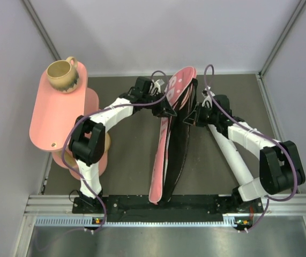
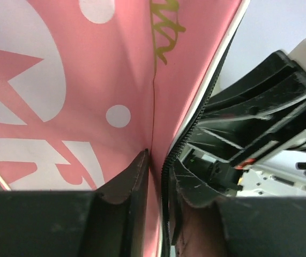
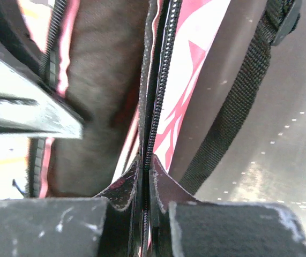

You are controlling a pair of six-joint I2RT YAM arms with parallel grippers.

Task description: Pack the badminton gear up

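From where I stand, the long pink bag [image 1: 162,155] is up on its edge in the middle of the desk [image 1: 126,155]. It runs from between the two arm bases toward the far wall, with its wide head end farthest away. It gapes open along the top, so the dark lining shows between the two sides. The left pincer [image 1: 166,108] is clamped on the bag's left side near the head, its fingers [image 2: 126,184] pressed onto the pink printed cloth just beside the zip edge. The right pincer [image 1: 191,116] is closed tight on the opposite side, with the black zipper [image 3: 161,91] running straight down between its tips. A black webbing strap [image 3: 233,112] hangs off the bag on that side, over the bare desk. Off to the left, well apart from the bag, a tiered pink stand [image 1: 48,115] carries a tan mug [image 1: 61,74] on its top level.
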